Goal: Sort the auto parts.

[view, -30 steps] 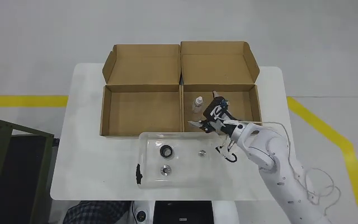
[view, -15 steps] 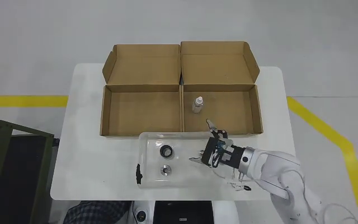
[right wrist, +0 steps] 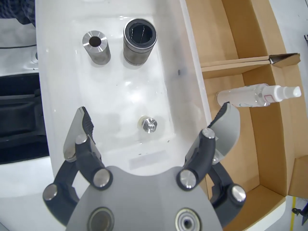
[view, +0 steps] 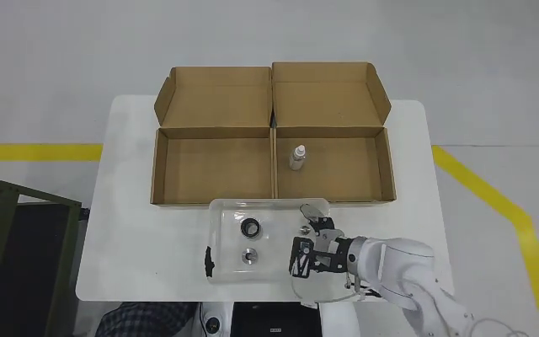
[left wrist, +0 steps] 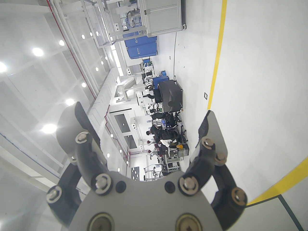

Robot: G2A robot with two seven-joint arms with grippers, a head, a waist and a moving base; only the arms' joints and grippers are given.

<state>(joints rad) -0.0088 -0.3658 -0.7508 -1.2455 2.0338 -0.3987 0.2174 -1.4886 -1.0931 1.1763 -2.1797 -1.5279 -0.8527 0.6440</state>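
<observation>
Right claw [right wrist: 154, 109]: spread wide, gripping nothing, hanging over one end of clear tray [view: 274, 215] on white tabletop [view: 126, 211].

Just beyond the fingertips, about midway across the gap: small silver stud [right wrist: 149, 124], upright on tray floor, untouched.

Farther ahead of claw, same tray, side by side but not touching, both upright: steel sleeve with dark bore [right wrist: 96, 46] and black-lined bushing [right wrist: 139, 41], bushing on the side toward the boxes.

Off to one finger's side, past the tray wall: spray bottle [right wrist: 252, 94], standing in right cardboard box [view: 337, 168] close to its divider wall. In wrist view fingertip overlapping bottle base. From above, clearly apart.

Beyond that divider, ahead and to the same side of claw: left cardboard box [view: 215, 168]. Lids of both folded back flat.

Left claw [left wrist: 143, 110]: also spread wide, nothing between fingers, aimed out at the hall, yellow floor line [left wrist: 217, 49] past one fingertip.
</observation>
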